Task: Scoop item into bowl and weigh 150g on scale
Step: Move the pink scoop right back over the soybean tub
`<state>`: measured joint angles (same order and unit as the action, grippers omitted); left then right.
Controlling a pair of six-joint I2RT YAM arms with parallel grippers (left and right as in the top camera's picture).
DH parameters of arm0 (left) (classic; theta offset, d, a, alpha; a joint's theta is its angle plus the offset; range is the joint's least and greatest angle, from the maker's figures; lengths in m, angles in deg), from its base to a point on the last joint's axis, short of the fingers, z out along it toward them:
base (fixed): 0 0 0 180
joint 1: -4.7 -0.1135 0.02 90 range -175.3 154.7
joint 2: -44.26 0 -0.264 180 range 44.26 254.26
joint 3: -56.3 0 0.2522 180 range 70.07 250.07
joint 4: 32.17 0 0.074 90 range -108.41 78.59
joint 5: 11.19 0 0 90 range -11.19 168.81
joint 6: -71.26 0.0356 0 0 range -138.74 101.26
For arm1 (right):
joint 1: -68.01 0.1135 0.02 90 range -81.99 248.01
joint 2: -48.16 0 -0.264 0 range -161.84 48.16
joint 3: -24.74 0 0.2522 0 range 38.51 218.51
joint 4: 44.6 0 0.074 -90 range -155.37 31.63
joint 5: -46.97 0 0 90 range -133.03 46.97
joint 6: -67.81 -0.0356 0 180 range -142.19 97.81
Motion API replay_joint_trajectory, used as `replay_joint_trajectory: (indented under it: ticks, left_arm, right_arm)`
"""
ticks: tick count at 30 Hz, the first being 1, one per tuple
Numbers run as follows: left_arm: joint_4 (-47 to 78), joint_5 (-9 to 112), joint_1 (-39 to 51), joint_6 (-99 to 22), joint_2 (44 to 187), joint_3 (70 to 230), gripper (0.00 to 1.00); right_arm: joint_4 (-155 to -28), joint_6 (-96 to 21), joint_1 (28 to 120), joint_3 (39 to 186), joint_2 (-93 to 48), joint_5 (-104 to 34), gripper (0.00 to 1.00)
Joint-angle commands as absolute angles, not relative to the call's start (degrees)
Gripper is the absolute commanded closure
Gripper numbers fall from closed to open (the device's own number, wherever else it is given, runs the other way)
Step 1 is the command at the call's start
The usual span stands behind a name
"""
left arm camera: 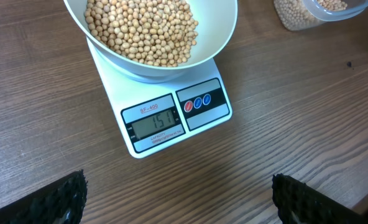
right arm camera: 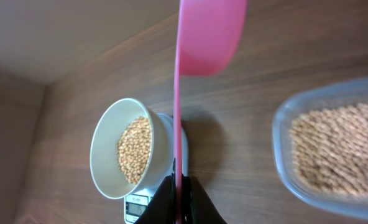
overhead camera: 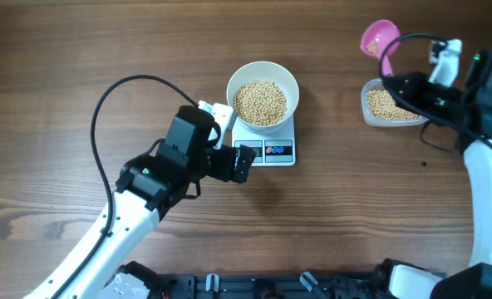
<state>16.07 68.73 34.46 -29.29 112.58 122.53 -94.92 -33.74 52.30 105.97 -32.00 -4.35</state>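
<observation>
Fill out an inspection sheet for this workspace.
Surface: wooden table, brown grain.
Job's things: white bowl of beans sits on the scale; display reads 151.
Clutter: clear tub with more beans at the right; nothing else seen.
Tools: left tool open and empty, in front of the scale; right tool shut on the pink scoop handle, scoop held near the tub.
Cables: black cable loops over the table from the left arm; second cable by the right arm.
Surroundings: black rig frame along the near edge.
</observation>
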Motion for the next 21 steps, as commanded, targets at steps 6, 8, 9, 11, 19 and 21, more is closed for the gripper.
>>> replay_joint_trajectory:
  ticks: [6, 8, 9, 11, 19, 21]
  left_arm:
    - [15.9, 69.3, 34.7, -28.2, 112.6, 122.5, 0.0]
    - [15.9, 69.3, 34.7, -28.2, 112.6, 122.5, 0.0]
    - [15.9, 69.3, 34.7, -28.2, 112.6, 122.5, 0.0]
    - [15.9, 69.3, 34.7, -28.2, 112.6, 122.5, 0.0]
    - [15.9, 69.3, 34.7, -28.2, 112.6, 122.5, 0.0]
    - [15.9, 69.3, 34.7, -28.2, 112.6, 122.5, 0.0]
  right_arm:
    - [-96.1, -32.1, 50.4, 105.7, -31.1, -5.7, 0.96]
    - [-97.2, -32.0, 50.4, 105.7, -31.1, -13.6, 0.96]
    - [-97.8, -32.0, 50.4, 105.7, -31.1, -15.9, 0.96]
    - [-99.2, -29.3, 50.4, 105.7, -31.1, -16.5, 0.96]
    - [-104.1, -27.0, 50.4, 105.7, -31.1, -28.3, 0.96]
    - [-105.6, -23.6, 50.4, 105.7, -31.1, -28.5, 0.96]
